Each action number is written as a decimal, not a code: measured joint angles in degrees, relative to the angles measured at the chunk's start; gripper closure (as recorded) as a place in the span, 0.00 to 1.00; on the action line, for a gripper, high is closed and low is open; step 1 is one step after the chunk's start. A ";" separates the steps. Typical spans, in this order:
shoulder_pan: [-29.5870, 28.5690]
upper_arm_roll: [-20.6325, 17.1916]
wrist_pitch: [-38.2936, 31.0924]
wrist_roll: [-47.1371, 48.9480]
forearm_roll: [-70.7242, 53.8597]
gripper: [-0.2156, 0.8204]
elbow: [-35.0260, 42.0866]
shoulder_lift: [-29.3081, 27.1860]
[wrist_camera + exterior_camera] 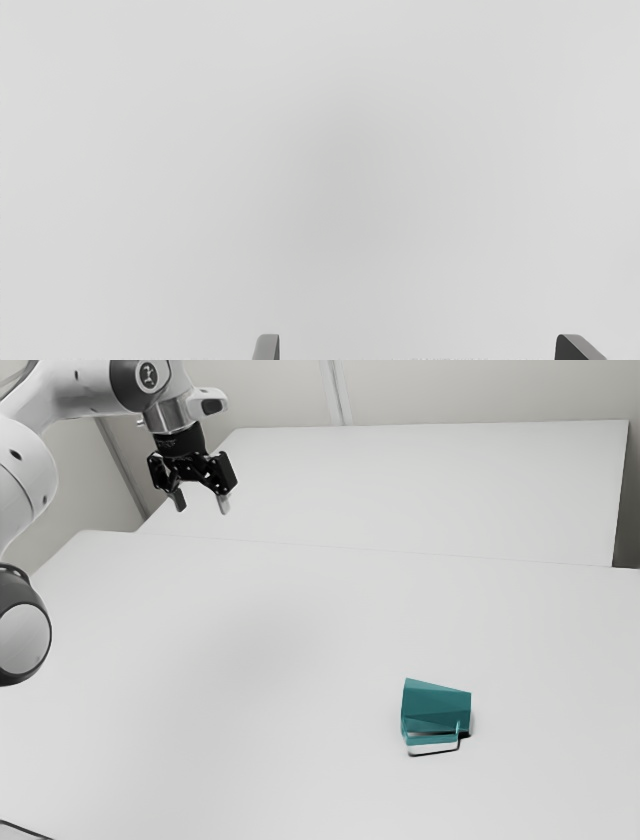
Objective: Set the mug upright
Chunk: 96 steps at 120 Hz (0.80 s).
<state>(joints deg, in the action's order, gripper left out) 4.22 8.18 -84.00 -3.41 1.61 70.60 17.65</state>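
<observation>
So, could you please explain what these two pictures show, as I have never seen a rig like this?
The machine is a simulated robot arm ending in a black two-fingered claw. One picture is taken from beside the arm, looking across the pale table. The other is from a camera on the arm's hand, with the fingertips at its bottom edge. A teal mug lies on its side on the table. Nothing is held: the claw is open, up in the air and well away from the mug.
</observation>
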 joint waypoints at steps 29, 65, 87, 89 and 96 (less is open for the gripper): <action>0.64 -0.12 -1.94 -0.27 2.06 0.21 8.59 -5.24; 4.33 -5.36 -17.51 -0.44 18.91 0.21 38.78 -17.51; 9.97 -7.23 -26.22 -2.52 30.22 0.21 49.11 -19.31; 10.37 -7.40 -27.00 -2.87 31.29 0.21 49.99 -19.37; 11.18 -8.23 -29.49 -4.13 34.66 0.21 52.52 -19.47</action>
<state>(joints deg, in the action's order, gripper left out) 15.40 -0.04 -113.48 -7.53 36.26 123.12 -1.82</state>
